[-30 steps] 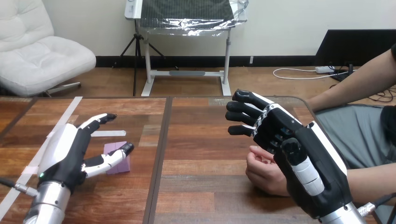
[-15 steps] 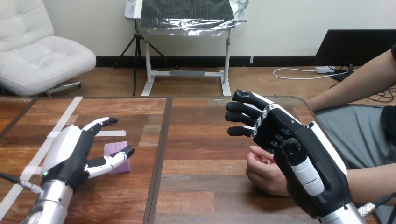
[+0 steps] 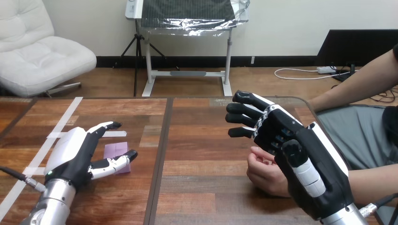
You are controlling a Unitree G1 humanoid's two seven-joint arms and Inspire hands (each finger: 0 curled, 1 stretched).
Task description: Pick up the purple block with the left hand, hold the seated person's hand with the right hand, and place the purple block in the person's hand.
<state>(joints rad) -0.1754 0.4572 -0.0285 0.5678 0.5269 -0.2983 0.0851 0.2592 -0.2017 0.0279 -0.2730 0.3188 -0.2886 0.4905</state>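
Purple block (image 3: 115, 150) lies flat on the wooden table (image 3: 202, 140), long axis unclear, between thumb and fingers of the open left hand (image 3: 72, 151). Bare wood to its right; open right hand (image 3: 305, 154) over the person's hand (image 3: 264, 174).

Purple block (image 3: 115, 150) partly behind the left hand (image 3: 73, 156); person's hand (image 3: 264, 173) partly behind the right hand (image 3: 310, 161).
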